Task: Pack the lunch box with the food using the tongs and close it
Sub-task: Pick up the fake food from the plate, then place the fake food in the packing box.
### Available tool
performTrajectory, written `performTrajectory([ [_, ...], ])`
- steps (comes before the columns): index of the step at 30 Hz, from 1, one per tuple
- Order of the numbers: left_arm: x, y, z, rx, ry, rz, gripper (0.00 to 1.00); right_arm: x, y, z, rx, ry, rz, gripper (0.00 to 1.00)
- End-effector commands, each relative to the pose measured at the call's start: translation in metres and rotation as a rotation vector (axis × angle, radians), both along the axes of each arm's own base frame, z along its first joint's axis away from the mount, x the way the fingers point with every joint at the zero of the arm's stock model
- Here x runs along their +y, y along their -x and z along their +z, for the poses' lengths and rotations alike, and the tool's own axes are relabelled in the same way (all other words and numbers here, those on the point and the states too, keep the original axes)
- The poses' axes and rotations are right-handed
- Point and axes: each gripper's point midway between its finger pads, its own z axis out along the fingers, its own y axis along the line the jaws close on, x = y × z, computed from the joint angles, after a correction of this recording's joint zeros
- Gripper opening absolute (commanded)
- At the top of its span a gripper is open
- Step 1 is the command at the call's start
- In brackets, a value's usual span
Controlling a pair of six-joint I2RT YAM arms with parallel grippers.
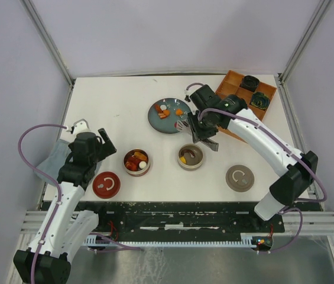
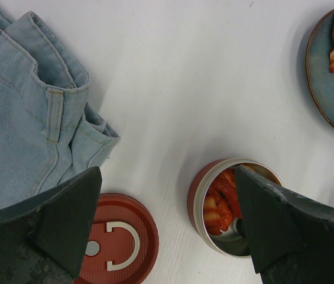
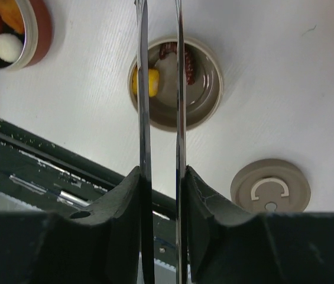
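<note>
My right gripper [image 1: 207, 137] [image 3: 162, 173] is shut on the silver tongs [image 3: 143, 118], whose two arms run straight up the right wrist view, close together. Part of the tongs [image 1: 182, 125] shows beside the blue plate [image 1: 155, 122]. The tongs hang over the beige lunch box tin [image 1: 190, 157] [image 3: 205, 89], which holds a yellow piece [image 3: 153, 81] and a dark reddish piece [image 3: 168, 49]. Food [image 1: 165, 111] lies on the plate. The red tin [image 1: 137, 161] [image 2: 197, 195] holds several orange, red and white pieces. My left gripper [image 1: 109, 144] [image 2: 167, 228] hangs open behind the red lid, left of the red tin.
The red lid [image 1: 106, 184] [image 2: 119, 236] and the beige lid [image 1: 240, 177] [image 3: 270, 186] lie flat near the table's front edge. An orange tray [image 1: 230, 83] with dark coiled rosettes sits at the back right. Folded jeans [image 2: 25, 118] lie at the left edge.
</note>
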Motion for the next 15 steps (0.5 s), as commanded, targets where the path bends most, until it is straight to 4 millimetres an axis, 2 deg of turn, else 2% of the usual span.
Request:
performTrajectory([
  [1,0.001,-0.008,0.010,-0.052,-0.005,0.000,1.00,-0.018,0.040,0.022,0.028,-0.029,0.075,0.37],
  [5,0.000,-0.009,0.011,-0.054,-0.002,-0.004,1.00,-0.041,0.065,0.016,0.074,0.024,0.073,0.38],
  [8,-0.001,-0.009,0.011,-0.054,0.000,-0.007,1.00,-0.048,0.085,0.007,0.136,0.025,0.093,0.38],
  [15,-0.002,-0.009,0.010,-0.050,0.002,-0.014,1.00,-0.049,0.095,-0.017,0.201,0.046,0.101,0.38],
])
